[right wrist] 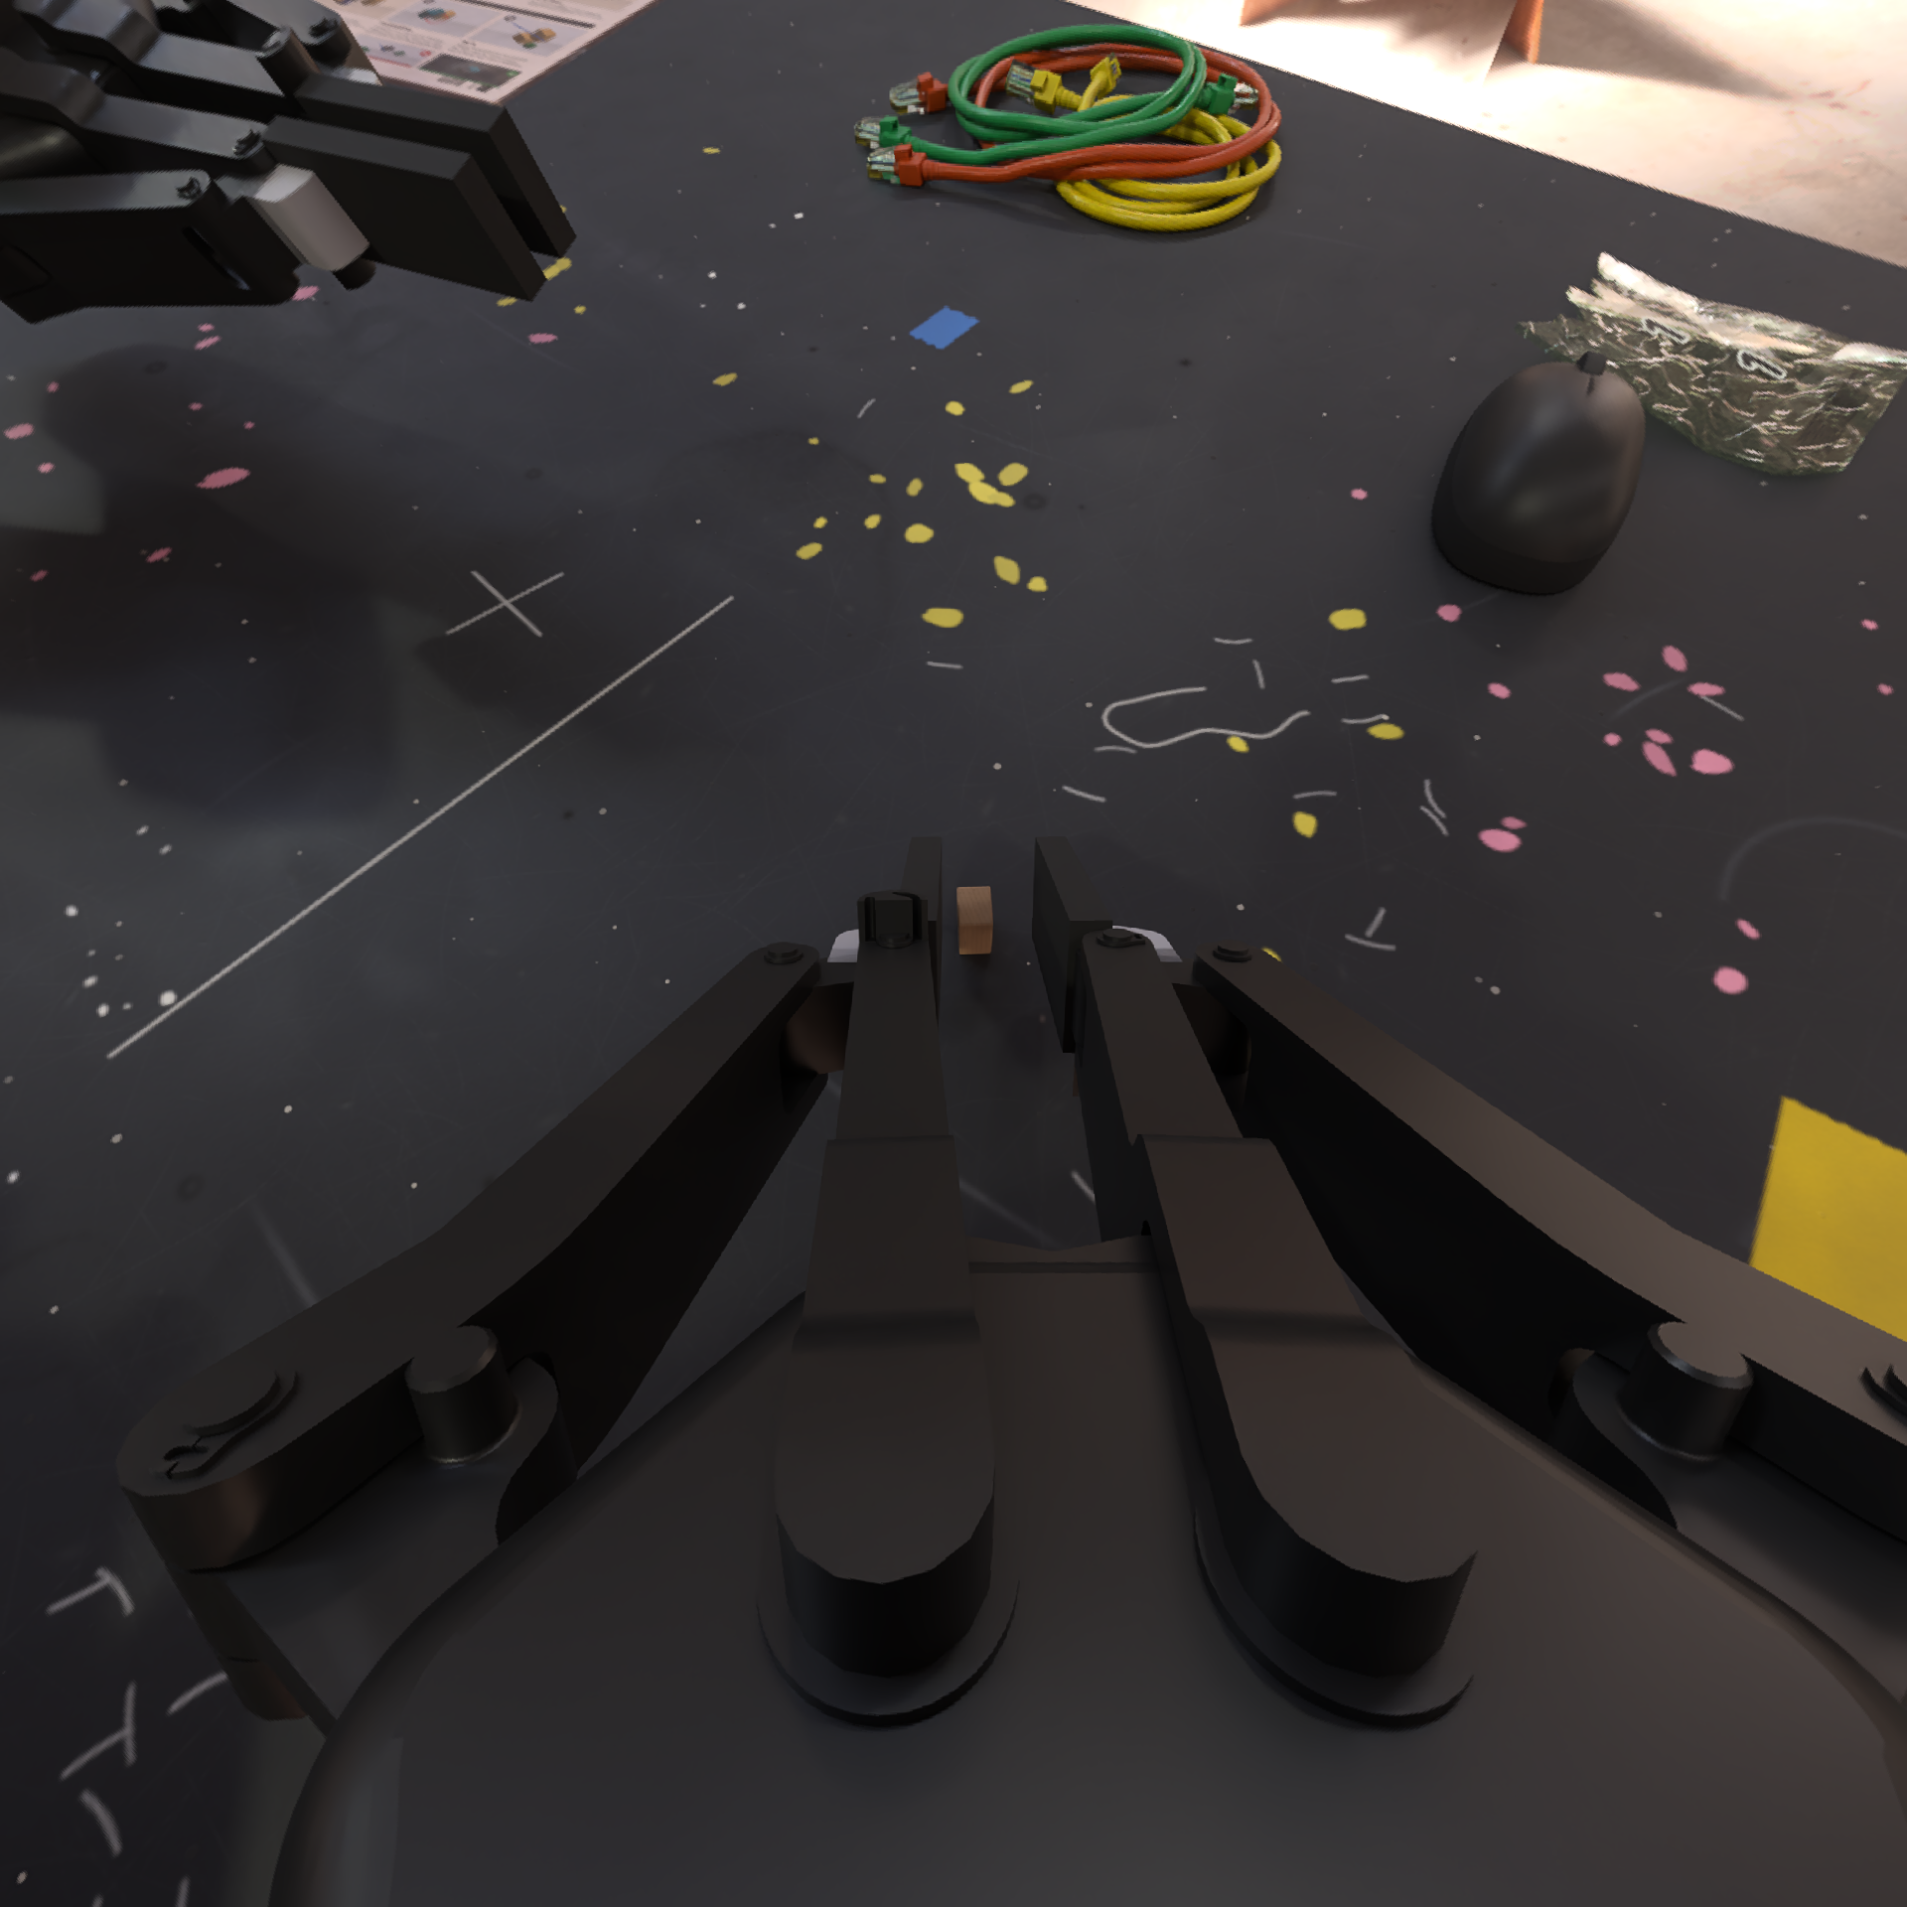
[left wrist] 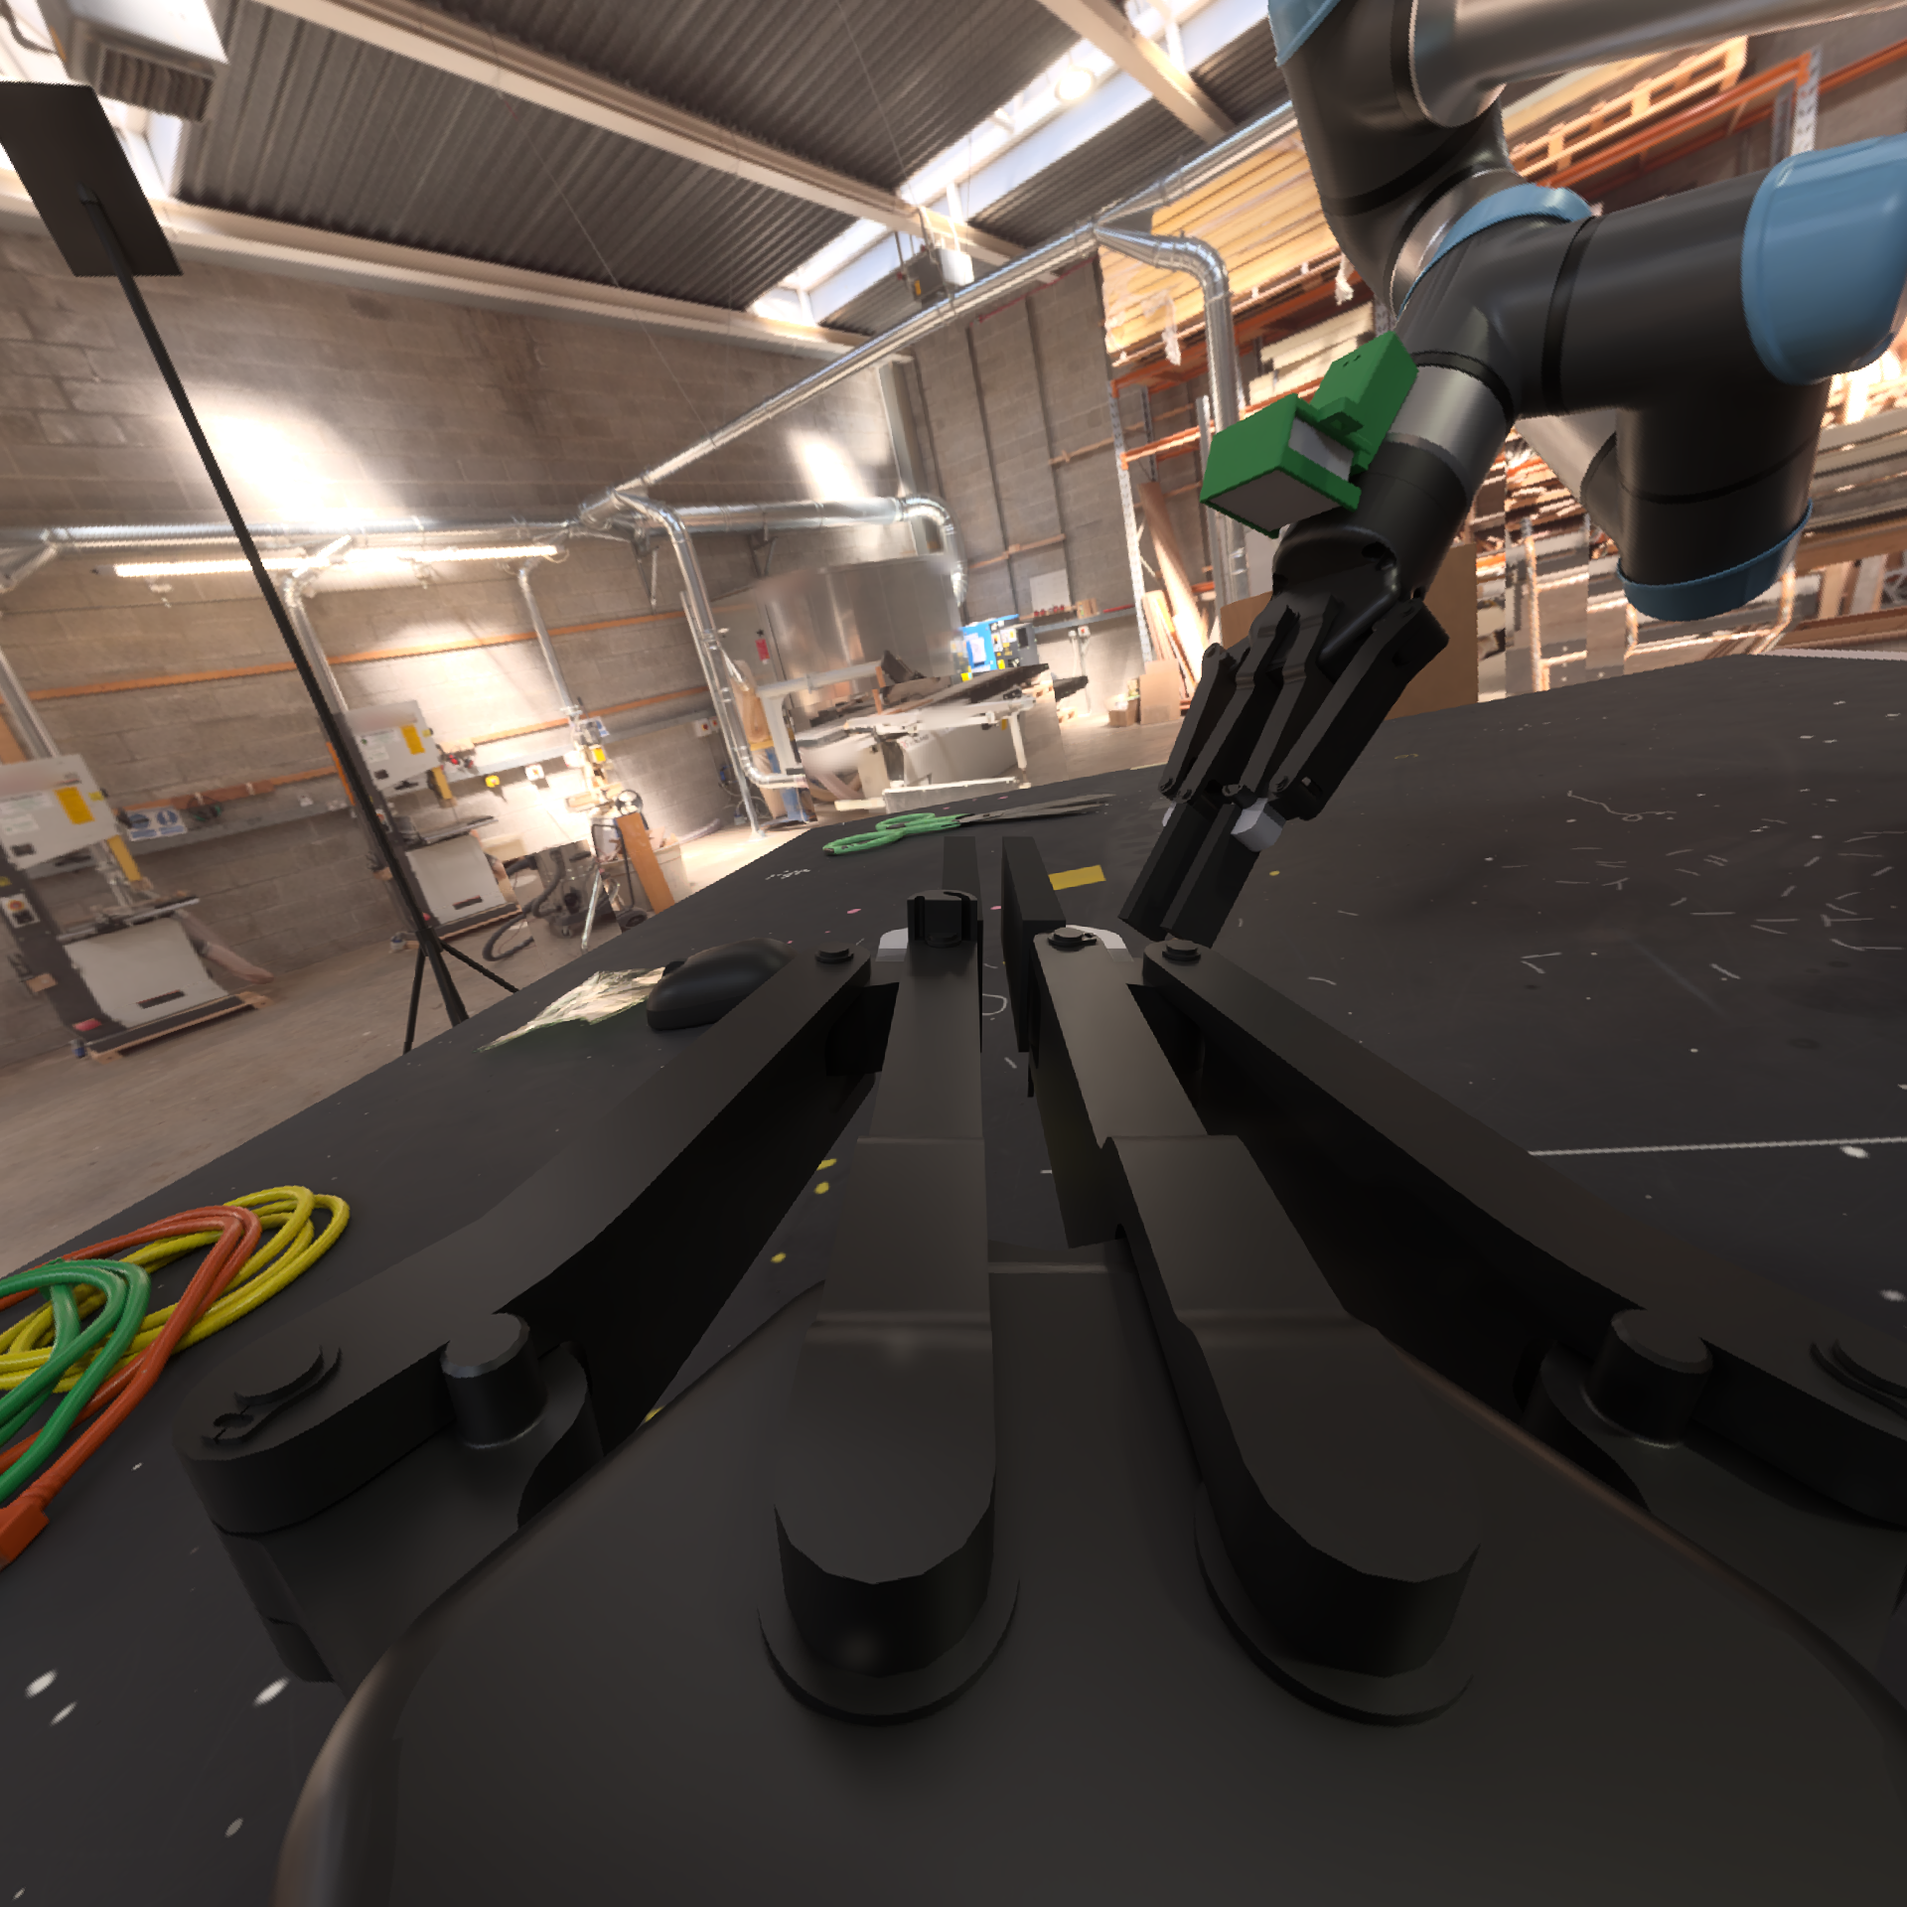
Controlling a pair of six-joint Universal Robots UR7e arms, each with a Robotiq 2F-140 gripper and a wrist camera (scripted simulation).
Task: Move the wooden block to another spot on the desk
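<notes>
Right wrist view: your right gripper (right wrist: 986,898) points down at the dark desk (right wrist: 619,826), fingers parted with a narrow gap. The wooden block (right wrist: 974,919) sits in that gap, small and tan, closer to the finger at 9 o'clock. A sliver of space shows on each side of it, so the pads are not pressing on it. Whether the block rests on the desk or is lifted, you cannot tell from this angle.

Around the block in the same view:
- Black computer mouse (right wrist: 1538,480) at 2 o'clock, well apart.
- Crinkled clear plastic bag (right wrist: 1744,387) just beyond the mouse, touching or nearly so.
- Coil of green, red and yellow cables (right wrist: 1104,124) at 12 o'clock, near the far desk edge.
- Blue tape patch (right wrist: 943,327) between the cables and the block.
- Yellow square (right wrist: 1832,1207) at 4 o'clock.
- A printed sheet (right wrist: 485,41) at 11 o'clock, partly behind the left gripper (right wrist: 516,222), which hovers over the desk there.

Left wrist view: the left gripper's fingers are drawn close together, only a thin slot between the pads, nothing in it. The right arm (left wrist: 1610,341) comes in from 1 o'clock with its gripper tips low near the desk. Green-handled scissors (left wrist: 929,826) lie at 12 o'clock, near the far edge. The block is hidden in this view.
</notes>
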